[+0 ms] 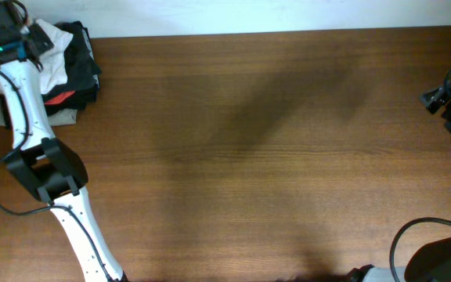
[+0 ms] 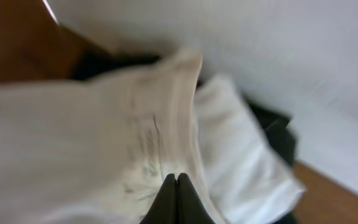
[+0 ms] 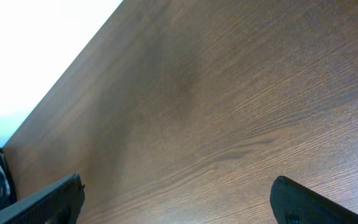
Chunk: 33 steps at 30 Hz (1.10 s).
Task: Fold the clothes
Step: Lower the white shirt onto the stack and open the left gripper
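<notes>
The rectangular wooden table [image 1: 272, 157] is dark reddish-brown with fine straight grain lines. The heap of cloth garments [image 1: 69, 66] mixes white, black, a red strip and beige. The cream-white ribbed garment [image 2: 135, 137] carries faint grey marks. The left gripper [image 2: 177, 182] and the right gripper [image 3: 178, 199] have black fingers. The left arm's plastic links [image 1: 81, 227] are white, with black joints

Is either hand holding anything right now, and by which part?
The left hand is shut on the white garment, pinching a raised fold of fabric; which part of the garment cannot be told. The right hand is open, holding nothing.
</notes>
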Available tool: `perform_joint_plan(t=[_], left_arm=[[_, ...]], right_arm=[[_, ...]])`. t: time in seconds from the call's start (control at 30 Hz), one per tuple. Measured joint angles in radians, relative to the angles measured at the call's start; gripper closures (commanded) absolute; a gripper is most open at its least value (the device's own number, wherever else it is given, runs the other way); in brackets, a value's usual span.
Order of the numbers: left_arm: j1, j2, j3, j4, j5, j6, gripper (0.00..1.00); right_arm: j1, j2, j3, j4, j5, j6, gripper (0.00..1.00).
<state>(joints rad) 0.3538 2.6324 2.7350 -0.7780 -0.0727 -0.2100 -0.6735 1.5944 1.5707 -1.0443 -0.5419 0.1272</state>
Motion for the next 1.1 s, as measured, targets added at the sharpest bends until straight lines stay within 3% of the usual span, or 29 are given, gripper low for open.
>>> perform_joint_plan(t=[0.23,0.57,0.73,1.1], left_arm=[[0.069,-0.07,0.0,-0.026,-0.061,0.0,1.0],[0.113,0.107,-0.003,-0.047,-0.105,0.0,0.99],[0.111,0.109,-0.003,-0.047,-0.116,0.0,0.99],[0.016,-0.078,-0.005,0.001,-0.115,0.0,0.99]], right_arm=[[0.0,0.0,0.0,0.0,0.0,0.0,0.01],[0.0,0.0,0.0,0.0,0.0,0.0,0.01],[0.0,0.0,0.0,0.0,0.0,0.0,0.01],[0.0,0.0,0.0,0.0,0.0,0.0,0.01]])
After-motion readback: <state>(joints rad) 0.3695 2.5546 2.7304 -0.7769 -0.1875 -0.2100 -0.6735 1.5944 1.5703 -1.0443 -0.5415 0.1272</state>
